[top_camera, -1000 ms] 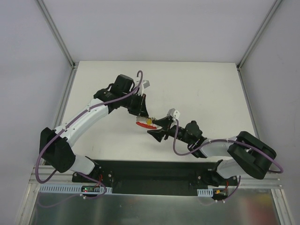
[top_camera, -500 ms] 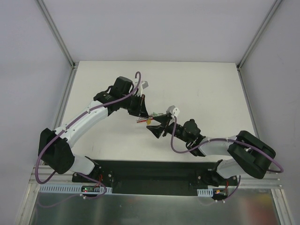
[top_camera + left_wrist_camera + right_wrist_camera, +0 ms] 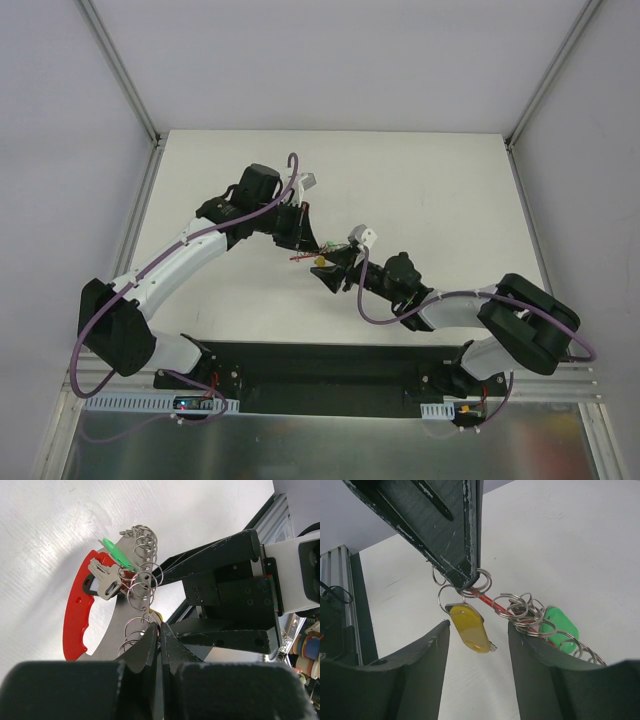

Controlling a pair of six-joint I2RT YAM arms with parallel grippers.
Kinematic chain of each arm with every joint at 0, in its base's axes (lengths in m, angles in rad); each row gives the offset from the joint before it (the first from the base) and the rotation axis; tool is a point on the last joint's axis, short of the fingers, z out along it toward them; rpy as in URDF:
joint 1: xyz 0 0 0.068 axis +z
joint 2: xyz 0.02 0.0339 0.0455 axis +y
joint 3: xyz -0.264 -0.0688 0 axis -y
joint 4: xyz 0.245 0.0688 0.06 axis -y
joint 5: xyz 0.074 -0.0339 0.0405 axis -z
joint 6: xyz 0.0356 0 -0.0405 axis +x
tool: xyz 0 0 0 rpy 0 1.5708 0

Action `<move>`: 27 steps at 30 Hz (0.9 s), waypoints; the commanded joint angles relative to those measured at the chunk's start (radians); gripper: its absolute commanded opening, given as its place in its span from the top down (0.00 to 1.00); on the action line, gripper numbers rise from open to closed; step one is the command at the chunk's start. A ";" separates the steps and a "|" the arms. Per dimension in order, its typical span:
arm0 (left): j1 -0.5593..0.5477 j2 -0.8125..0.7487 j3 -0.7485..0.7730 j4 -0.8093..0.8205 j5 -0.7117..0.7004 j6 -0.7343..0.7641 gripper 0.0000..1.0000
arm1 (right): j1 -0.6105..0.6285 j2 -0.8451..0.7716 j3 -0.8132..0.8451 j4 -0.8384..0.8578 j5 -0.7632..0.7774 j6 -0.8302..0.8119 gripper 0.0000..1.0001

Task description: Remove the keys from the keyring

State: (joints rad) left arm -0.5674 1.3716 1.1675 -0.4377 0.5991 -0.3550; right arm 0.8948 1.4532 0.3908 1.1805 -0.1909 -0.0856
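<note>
Right arm has pushed in toward the left gripper [image 3: 160, 635] over the last second, and its gripper [image 3: 328, 268] has drawn its fingers [image 3: 415, 675] in a little. They remain apart, gripping nothing. The bunch, a second ago turned with its red handle [image 3: 75, 620] showing broad from above, now hangs edge-on, a thin red line. Judgement: lift is done and the second hand is lining up to take one key. Nothing is off the ring yet.

Left gripper is clamped tight on an end loop of the keyring [image 3: 517, 605] — really a red-handled metal plate with separate wire rings along its edge — so the whole bunch hangs from its fingertips.

Orientation, all taken from the left gripper:
- Red handle: trails away from the fingertips, on the side away from the right arm, long axis roughly along the row of rings.
- Row of rings: runs out from the fingertips as one line, crosswise to the right gripper's approach.
- Green key [image 3: 117, 554]: at the far end of the row.
- Bare silver key [image 3: 104, 580]: beside the green one, lying over the red handle.
- Yellow key [image 3: 468, 628]: nearest the fingertips on its own loop, long axis hanging down and away — straight into the gap between the right fingers, touching neither.
</note>
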 commanded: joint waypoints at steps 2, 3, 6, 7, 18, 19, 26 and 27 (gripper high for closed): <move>0.006 -0.039 -0.002 0.034 0.060 -0.030 1.00 | 0.004 0.006 0.034 0.103 -0.004 0.010 0.50; 0.006 -0.040 -0.003 0.034 0.059 -0.030 1.00 | 0.003 0.006 0.034 0.108 -0.005 0.012 0.53; 0.006 -0.045 -0.014 0.036 0.051 -0.025 1.00 | 0.003 0.007 0.028 0.126 -0.013 0.018 0.64; 0.006 -0.045 -0.017 0.036 0.048 -0.025 1.00 | 0.003 0.010 0.026 0.131 -0.016 0.020 0.66; 0.017 -0.051 -0.012 0.036 0.034 -0.027 1.00 | 0.003 0.013 0.006 0.140 -0.004 0.070 0.99; 0.020 -0.052 -0.014 0.036 0.033 -0.027 1.00 | 0.003 0.015 0.006 0.131 0.001 0.073 0.99; 0.032 -0.062 -0.026 0.036 0.059 -0.010 1.00 | 0.003 -0.034 0.049 -0.097 0.085 0.058 0.99; 0.034 -0.060 -0.028 0.037 0.068 -0.009 1.00 | 0.004 -0.043 0.060 -0.125 0.096 0.050 0.99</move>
State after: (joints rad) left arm -0.5495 1.3556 1.1454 -0.4068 0.6140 -0.3592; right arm 0.9012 1.4620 0.4068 1.1763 -0.1730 -0.0269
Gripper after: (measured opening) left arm 0.006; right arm 0.031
